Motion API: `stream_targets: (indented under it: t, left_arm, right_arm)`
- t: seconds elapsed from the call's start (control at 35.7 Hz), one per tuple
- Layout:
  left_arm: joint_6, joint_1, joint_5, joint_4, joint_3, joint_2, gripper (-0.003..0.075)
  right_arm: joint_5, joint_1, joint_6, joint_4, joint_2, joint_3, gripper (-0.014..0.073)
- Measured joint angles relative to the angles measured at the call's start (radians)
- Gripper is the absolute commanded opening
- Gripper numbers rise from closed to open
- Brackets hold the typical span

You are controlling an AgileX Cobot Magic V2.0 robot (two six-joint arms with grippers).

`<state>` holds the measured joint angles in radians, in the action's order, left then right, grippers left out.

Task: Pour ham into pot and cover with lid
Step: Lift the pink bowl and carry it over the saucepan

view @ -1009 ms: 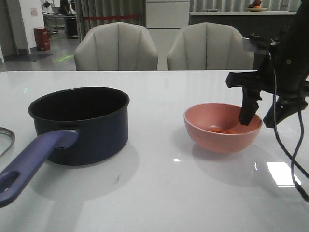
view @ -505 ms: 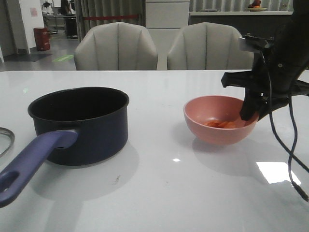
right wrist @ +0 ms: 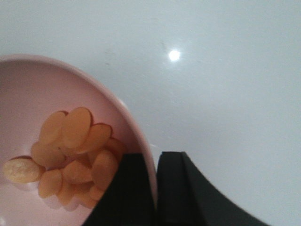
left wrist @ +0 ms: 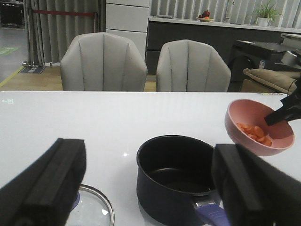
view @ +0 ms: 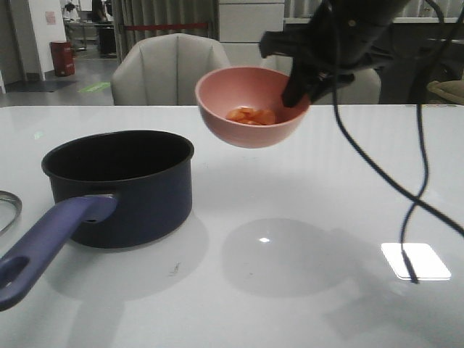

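- Right gripper [right wrist: 155,188] was seen clamped on the rim of the bowl [view: 250,109], one finger inside the wall and one outside; the bowl was held in the air, clear of the table [view: 290,290].
- Left gripper [left wrist: 146,188] was seen with its jaws spread wide and nothing between them, above the near left part of the table.
- Lid [view: 6,210] was shown lying flat at the far left edge of the table, only partly in view, just beside the pot handle [view: 43,246].
- Pot [view: 119,185] was shown upright left of centre, its black inside bare, its handle pointing toward the near left.
- Ham [view: 250,115] was shown heaped in the bottom of the raised bowl, which was held above and to the right of the pot, tilted slightly.
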<state>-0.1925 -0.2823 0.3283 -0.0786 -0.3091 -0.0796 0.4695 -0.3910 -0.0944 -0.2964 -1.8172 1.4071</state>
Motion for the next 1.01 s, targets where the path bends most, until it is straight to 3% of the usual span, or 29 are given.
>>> stream_targets:
  t: [0.28, 0.48, 0.59, 0.84, 1.01]
  left_arm:
    - [0.0, 0.0, 0.0, 0.0, 0.0, 0.0, 0.0585]
    - [0.0, 0.0, 0.0, 0.0, 0.0, 0.0, 0.0585]
    - [0.0, 0.0, 0.0, 0.0, 0.0, 0.0, 0.0585]
    - [0.0, 0.0, 0.0, 0.0, 0.0, 0.0, 0.0585]
    - [0.0, 0.0, 0.0, 0.0, 0.0, 0.0, 0.0585]
  right_arm:
    - [-0.108, -0.139, -0.041, 0.023, 0.006, 0.002, 0.0134]
    - [-0.307, -0.234, -0.084, 0.08, 0.006, -0.023, 0.0134]
    - [-0.508, -0.27, -0.089, 0.092, 0.006, -0.09, 0.0134]
    - [-1.139, -0.304, -0.091, 0.186, -0.045, -0.298, 0.0134]
    - [-1.403, -0.306, -0.139, 0.259, -0.127, -0.327, 0.0134]
